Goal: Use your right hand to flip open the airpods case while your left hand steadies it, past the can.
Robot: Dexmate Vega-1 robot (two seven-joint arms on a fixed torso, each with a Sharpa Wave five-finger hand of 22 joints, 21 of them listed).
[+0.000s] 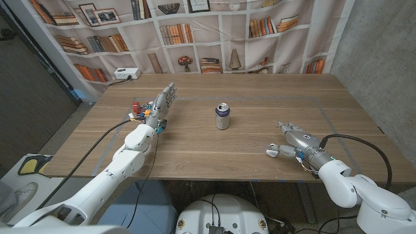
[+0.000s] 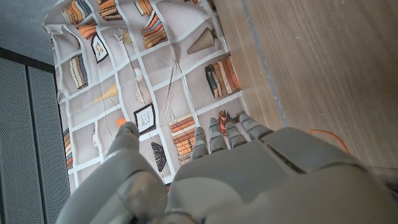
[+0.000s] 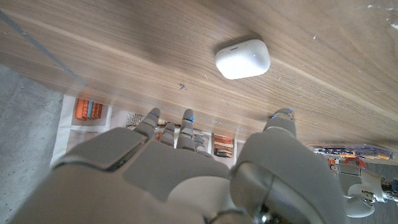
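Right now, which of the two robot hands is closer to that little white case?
The right hand. The airpods case lies just beside its fingers, closed and untouched, while the left hand hovers far across the table, beyond the can.

Wooden table (image 1: pixel 260 97), printed backdrop
A bookshelf-print curtain (image 1: pixel 195 32) hangs behind the table; a white power strip (image 1: pixel 126 73) sits at its far left corner.

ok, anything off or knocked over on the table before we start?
Nothing stands out. The can stands upright mid-table, the airpods case lies closed on the wood by the right hand, and the left hand holds nothing.
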